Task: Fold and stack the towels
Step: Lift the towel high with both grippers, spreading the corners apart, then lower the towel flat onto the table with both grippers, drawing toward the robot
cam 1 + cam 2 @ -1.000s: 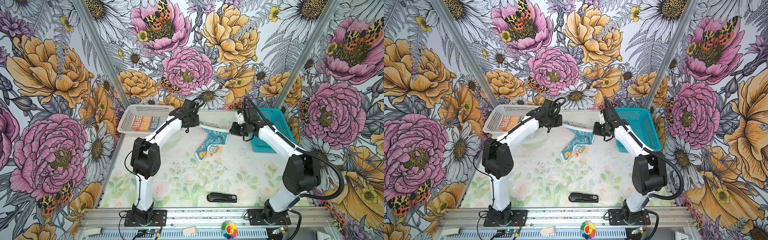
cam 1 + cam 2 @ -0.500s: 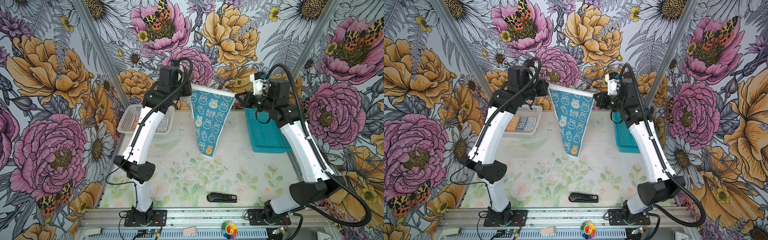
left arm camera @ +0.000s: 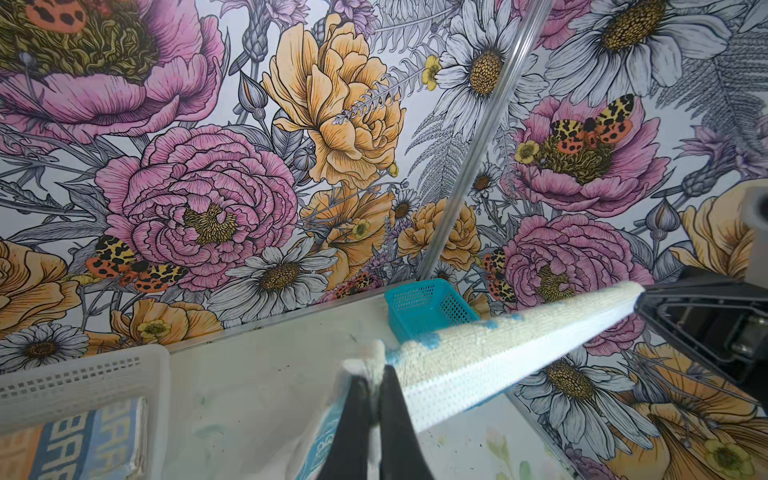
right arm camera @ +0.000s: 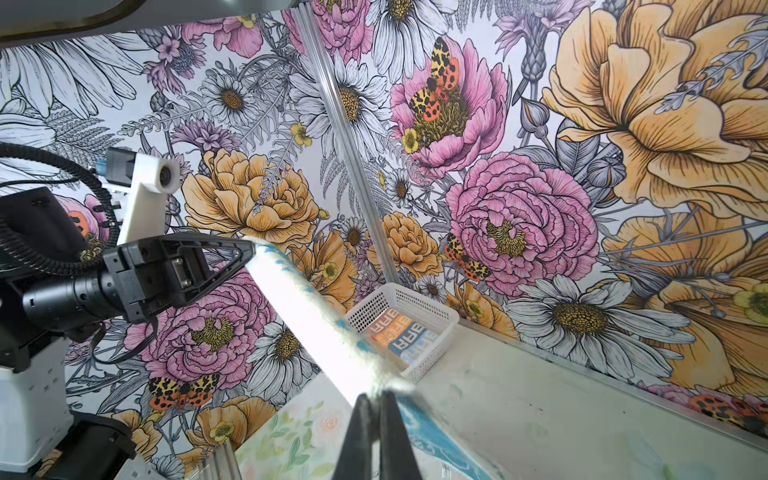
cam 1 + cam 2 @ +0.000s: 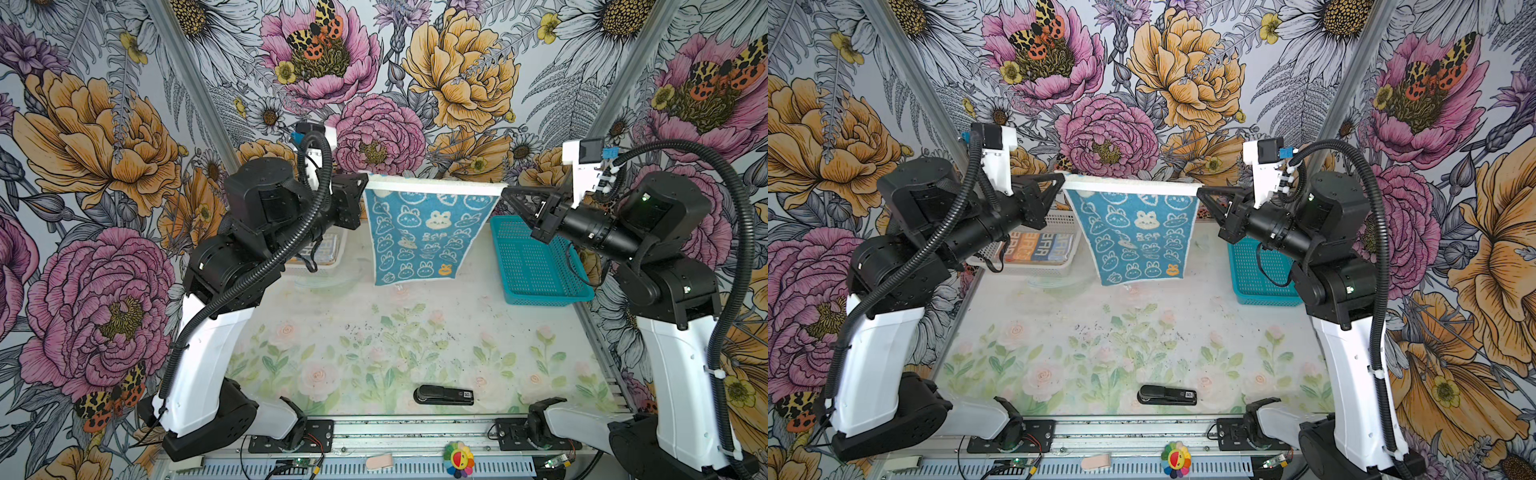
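The left claw [image 5: 1060, 178] and the right claw [image 5: 1200, 192] are each pinched tight on one top corner of the blue towel [image 5: 1138, 232]. It hangs in the air above the 12 o'clock end of the bench [image 5: 1100, 353], and its lower edge looks clear of the surface. The claws stand well apart at about equal height, so the top hem is pulled into a straight, taut line and the cloth drops flat under its own weight. I judge this is meant to spread and square the towel before it is laid down for a fold. Both wrist views show black jaws closed on a white tuft of corner.

The towel is teal-blue terry with a white border. It carries white outline bunny faces, one cream-filled bunny near the top middle and a small orange one near a lower corner. It narrows slightly toward the bottom.

Folded towels [image 5: 1038, 247] printed with letters already lie in the white basket [image 5: 1034, 270] at 10 o'clock. A teal basket [image 5: 1266, 301] sits at 2 o'clock and a black stapler [image 5: 1167, 395] at 6 o'clock.
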Robot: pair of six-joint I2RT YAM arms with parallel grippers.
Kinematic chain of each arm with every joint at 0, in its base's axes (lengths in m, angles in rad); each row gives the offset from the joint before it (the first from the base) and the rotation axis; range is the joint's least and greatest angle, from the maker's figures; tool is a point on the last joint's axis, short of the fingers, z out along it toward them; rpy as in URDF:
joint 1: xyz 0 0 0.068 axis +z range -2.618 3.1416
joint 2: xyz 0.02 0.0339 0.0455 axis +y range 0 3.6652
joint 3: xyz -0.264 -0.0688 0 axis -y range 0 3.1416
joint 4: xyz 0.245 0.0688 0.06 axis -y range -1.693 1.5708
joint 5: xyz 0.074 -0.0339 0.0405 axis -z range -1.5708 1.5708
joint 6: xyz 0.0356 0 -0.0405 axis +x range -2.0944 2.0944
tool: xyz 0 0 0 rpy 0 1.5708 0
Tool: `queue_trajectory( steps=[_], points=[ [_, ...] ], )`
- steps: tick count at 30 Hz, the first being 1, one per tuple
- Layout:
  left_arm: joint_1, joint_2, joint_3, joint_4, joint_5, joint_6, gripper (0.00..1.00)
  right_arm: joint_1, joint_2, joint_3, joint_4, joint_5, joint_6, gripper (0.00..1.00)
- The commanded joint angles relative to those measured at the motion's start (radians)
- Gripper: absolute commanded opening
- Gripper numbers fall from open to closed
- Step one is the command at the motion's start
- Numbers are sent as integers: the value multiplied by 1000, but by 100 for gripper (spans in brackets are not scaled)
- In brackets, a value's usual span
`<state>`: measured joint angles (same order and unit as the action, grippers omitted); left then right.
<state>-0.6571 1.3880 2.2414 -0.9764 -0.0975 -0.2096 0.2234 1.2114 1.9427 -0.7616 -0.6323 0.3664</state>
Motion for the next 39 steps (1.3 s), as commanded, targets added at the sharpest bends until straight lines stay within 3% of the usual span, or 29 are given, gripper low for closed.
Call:
queue_trajectory(
  steps=[1,8,12,21,26,32,39],
  points=[
    [57,-26,-24,-18,-172,8,0,-43,12,22,-63,152,26,0],
    [266,127,-107,25,73,-14,0,-137,196,7,-64,173,71,0],
    [332,271,-137,67,122,-4,0,-163,353,26,-61,171,51,0],
    [405,686,25,87,211,3,0,-195,721,97,-37,126,33,0],
    [437,813,73,84,232,-17,0,-199,859,159,-27,88,47,0],
    [444,810,-47,83,222,-14,0,-179,838,17,8,94,55,0],
    [407,689,-345,96,170,-40,0,-145,677,-371,155,106,99,0]
  ],
)
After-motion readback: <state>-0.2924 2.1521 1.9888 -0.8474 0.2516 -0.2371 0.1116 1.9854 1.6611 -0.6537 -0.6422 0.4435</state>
